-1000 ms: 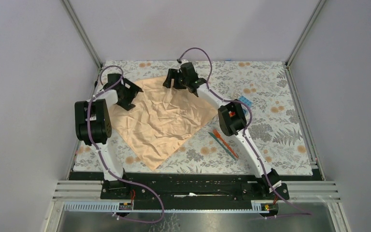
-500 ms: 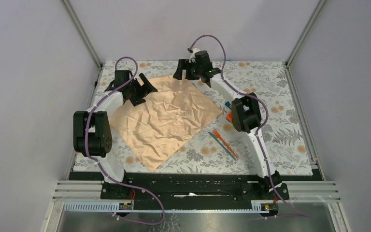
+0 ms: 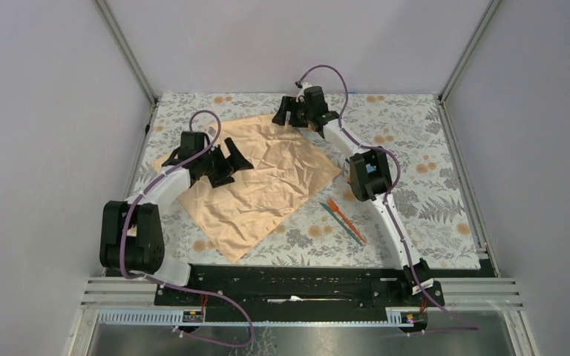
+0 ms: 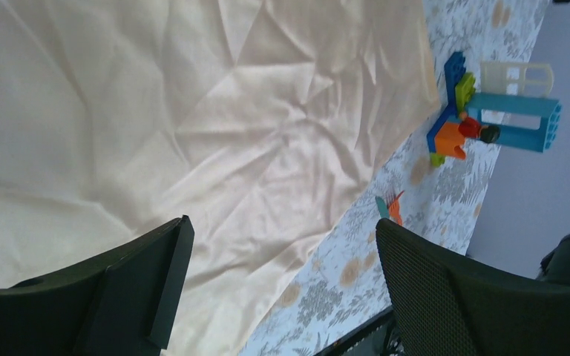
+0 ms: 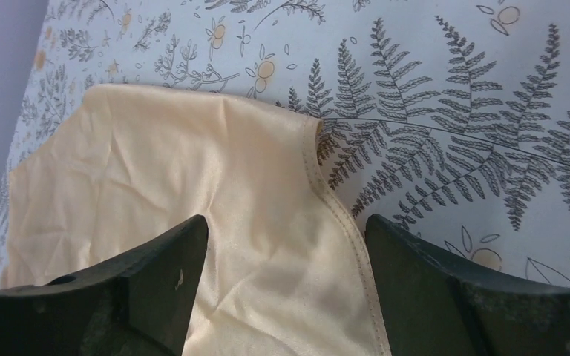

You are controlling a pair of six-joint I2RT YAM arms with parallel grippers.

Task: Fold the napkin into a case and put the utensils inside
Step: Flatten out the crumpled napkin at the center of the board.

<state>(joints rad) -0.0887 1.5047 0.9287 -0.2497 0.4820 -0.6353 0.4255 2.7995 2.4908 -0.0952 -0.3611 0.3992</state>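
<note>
The peach napkin [image 3: 260,178] is shown spread unfolded on the worktop [image 3: 434,189], the utensils [image 3: 344,219] near its right edge, the left pincer [image 4: 280,237] and right pincer [image 5: 286,226] held wide and empty over it, and its slick corner could perhaps be missed if pinched too shallowly.

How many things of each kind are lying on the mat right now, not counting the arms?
napkin: 1
utensils: 2 (one orange, one teal)
toy block cluster: 1
Total: 4
</note>
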